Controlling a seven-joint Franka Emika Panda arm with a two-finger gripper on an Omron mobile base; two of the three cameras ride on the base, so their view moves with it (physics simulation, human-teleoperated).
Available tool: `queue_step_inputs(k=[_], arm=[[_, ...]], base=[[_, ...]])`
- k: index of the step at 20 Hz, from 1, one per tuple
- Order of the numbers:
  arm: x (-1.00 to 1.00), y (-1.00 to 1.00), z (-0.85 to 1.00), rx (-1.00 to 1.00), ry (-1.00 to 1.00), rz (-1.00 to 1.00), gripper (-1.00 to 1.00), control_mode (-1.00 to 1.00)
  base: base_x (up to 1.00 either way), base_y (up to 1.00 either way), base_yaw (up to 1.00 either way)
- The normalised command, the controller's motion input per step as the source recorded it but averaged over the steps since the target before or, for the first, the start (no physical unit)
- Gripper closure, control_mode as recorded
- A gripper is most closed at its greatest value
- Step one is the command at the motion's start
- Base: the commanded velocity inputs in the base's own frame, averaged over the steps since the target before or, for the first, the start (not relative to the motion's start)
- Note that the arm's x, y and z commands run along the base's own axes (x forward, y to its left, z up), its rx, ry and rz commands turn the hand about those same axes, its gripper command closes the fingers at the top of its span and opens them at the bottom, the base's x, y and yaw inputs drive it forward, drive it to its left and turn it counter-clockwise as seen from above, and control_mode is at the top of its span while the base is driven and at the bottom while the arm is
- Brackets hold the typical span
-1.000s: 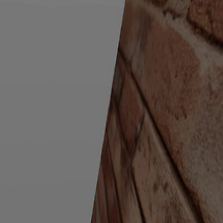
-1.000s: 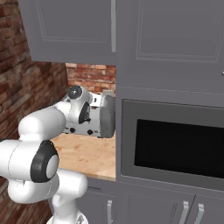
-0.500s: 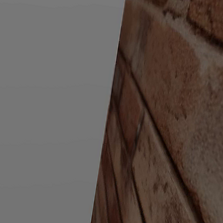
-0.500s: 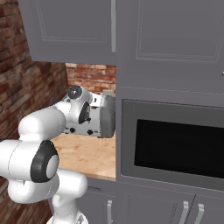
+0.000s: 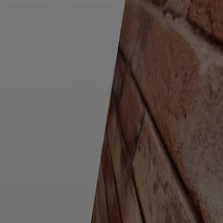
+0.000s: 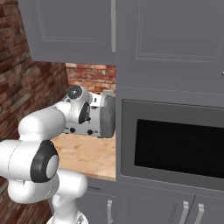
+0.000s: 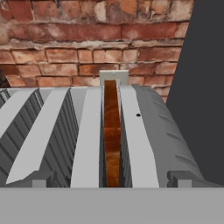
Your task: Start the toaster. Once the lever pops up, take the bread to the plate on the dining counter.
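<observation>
Claw wide above toaster point(image 7: 131, 131); bread point(image 7: 111, 135) slotted.

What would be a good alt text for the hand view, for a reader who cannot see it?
Seen from just above, a grey toaster holds a slice of brown bread standing on edge in one of its slots. Behind it runs a red brick wall, with a dark grey panel on the right.

You see the arm point(image 6: 41, 144) with smooth, rounded white shells, and each joint has a dark grey round cap. Beside the toaster point(image 6: 103, 117), the wrist shows a small round grey disc and black details.
</observation>
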Motion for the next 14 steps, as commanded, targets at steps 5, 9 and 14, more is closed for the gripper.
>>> queue_step_inputs(k=[5,9,14], arm=[[0.0,0.0,0.0,0.0,0.0,0.0,-1.0,-1.0],[0.0,0.0,0.0,0.0,0.0,0.0,-1.0,-1.0],[0.0,0.0,0.0,0.0,0.0,0.0,-1.0,-1.0]], base=[[0.0,0.0,0.0],[0.0,0.0,0.0],[0.0,0.0,0.0]])
